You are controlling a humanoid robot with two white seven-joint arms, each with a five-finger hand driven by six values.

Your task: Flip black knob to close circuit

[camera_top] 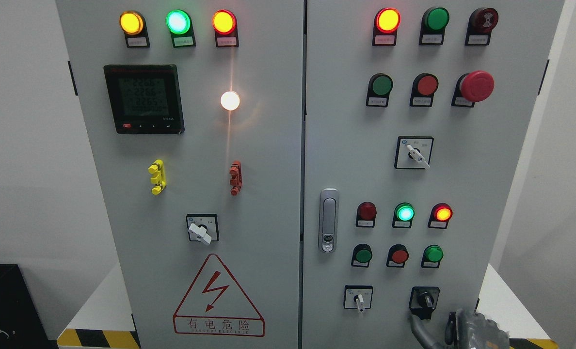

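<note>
Low at the lower right, right hand (455, 327) upraised, one finger (420, 324) touching the black knob (424, 301), grip state unclear.

Cabinet (268, 203): painted sheet metal, light grey, smooth, semi-matt. Door latch (328, 220): bright metal, chrome-like gloss. Black knob (424, 301) at 5 o'clock: hard plastic, slight sheen. Right hand (467, 329) at 5 o'clock below it: grey, looks like plastic or metal shell, dull sheen; dark fingers (418, 325) look smooth. Emergency stop (477, 86) at 2 o'clock: glossy red plastic. Meter (143, 99): matt black plastic bezel, glossy screen. Warning label (218, 298): smooth printed sticker.
</note>
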